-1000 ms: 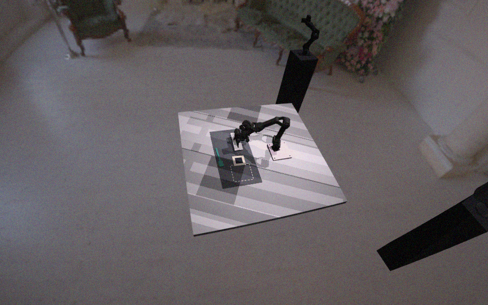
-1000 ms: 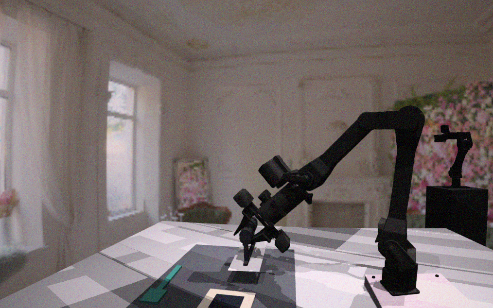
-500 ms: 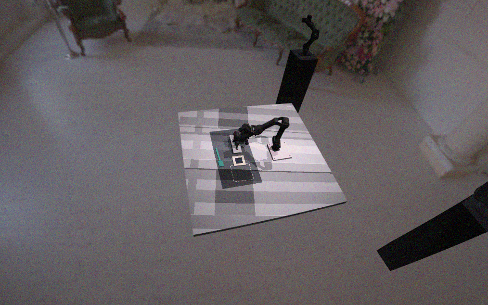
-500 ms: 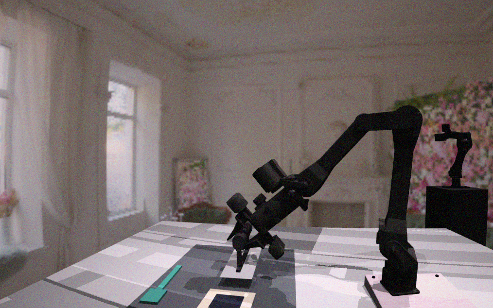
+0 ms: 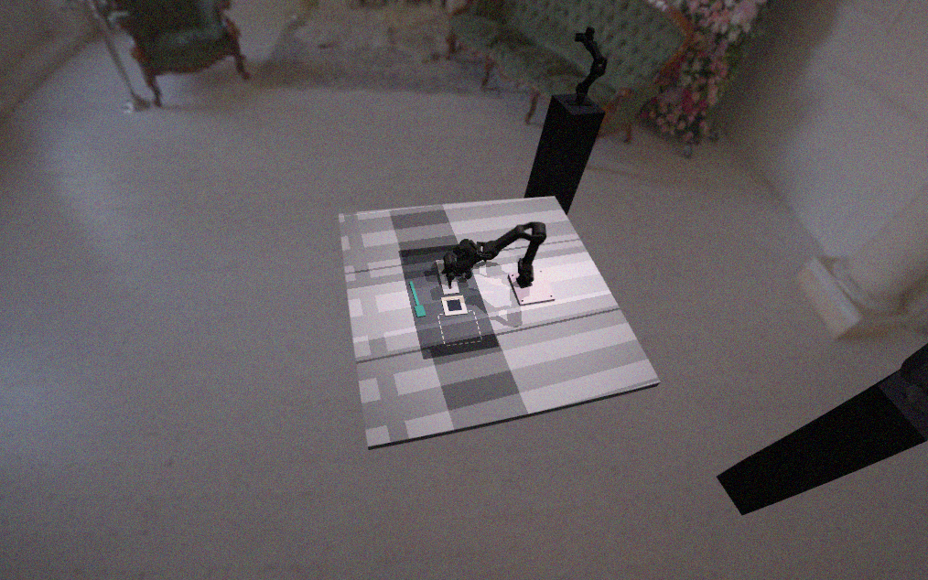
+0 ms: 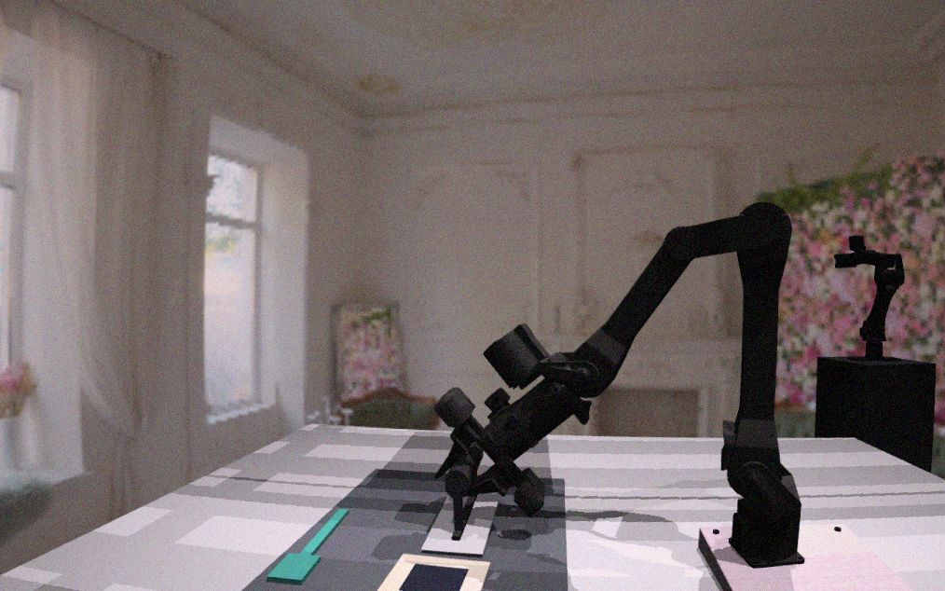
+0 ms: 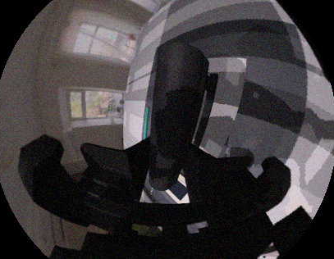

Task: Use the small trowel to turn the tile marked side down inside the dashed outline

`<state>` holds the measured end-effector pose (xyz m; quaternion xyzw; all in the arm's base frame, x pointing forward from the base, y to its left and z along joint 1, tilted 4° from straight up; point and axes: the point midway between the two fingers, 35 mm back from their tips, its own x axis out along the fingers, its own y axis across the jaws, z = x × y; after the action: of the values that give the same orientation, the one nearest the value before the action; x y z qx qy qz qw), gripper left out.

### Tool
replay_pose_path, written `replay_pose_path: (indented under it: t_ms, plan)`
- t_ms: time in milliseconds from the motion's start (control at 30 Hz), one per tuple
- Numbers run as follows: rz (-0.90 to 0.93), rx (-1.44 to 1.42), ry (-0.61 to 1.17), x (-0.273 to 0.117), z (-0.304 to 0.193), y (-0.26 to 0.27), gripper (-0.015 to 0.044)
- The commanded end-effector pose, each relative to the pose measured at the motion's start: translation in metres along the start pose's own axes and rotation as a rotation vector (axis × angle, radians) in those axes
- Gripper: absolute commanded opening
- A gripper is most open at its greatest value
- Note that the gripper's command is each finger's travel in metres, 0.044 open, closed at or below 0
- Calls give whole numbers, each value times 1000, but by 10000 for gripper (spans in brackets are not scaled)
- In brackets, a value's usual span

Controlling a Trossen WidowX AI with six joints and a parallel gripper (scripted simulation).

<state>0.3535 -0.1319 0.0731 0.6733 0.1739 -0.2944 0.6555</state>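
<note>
I count one trowel (image 5: pixel 451 288) (image 6: pixel 471 541) (image 7: pixel 176 102) in use, and my fingers (image 5: pixel 462 271) (image 6: pixel 487 481) are closed on its one dark handle, pinching it firmly. The handle is tilted, and its one pale, flat blade reaches toward the tile (image 5: pixel 454 305) (image 6: pixel 429 577) (image 7: pixel 180 191). The blade is just beside the tile, on the side opposite the outline (image 5: pixel 462 342). I cannot tell whether the blade's underside touches the mat (image 5: pixel 433 347) (image 6: pixel 388 499) (image 7: pixel 261 135).

There is one tile. It lies flat on the mat, with one dark square inside a pale border facing up. The one dashed outline is marked on the same mat, near the tile on the side away from the blade. The tile is outside that outline; the turn-over is not done.

One teal tool (image 5: pixel 417 301) (image 6: pixel 296 567) (image 7: pixel 145 123), with a narrow handle and a square head, lies beside the tile, across from my base plate (image 5: pixel 544 298) (image 6: pixel 836 569) and not touching the tile. The one base plate is well apart from the tile, on the tabletop (image 5: pixel 583 352) (image 6: pixel 226 539) that also carries the mat.

Beyond the tabletop, well apart from the tile, I count two black pedestals (image 5: pixel 565 144) (image 6: pixel 874 404); the top view shows both, the exterior view one.
</note>
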Motion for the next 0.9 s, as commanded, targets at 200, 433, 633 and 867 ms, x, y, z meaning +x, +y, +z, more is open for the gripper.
replay_pose_path:
  t_ms: [200, 433, 633, 867]
  plan:
    - [14, 2, -8, 5, -2, -3, 0]
    - [13, 3, -7, 5, -14, -2, 0]
    - [13, 3, -7, 5, -23, -1, 0]
    - [13, 4, -6, 4, -35, 0, 0]
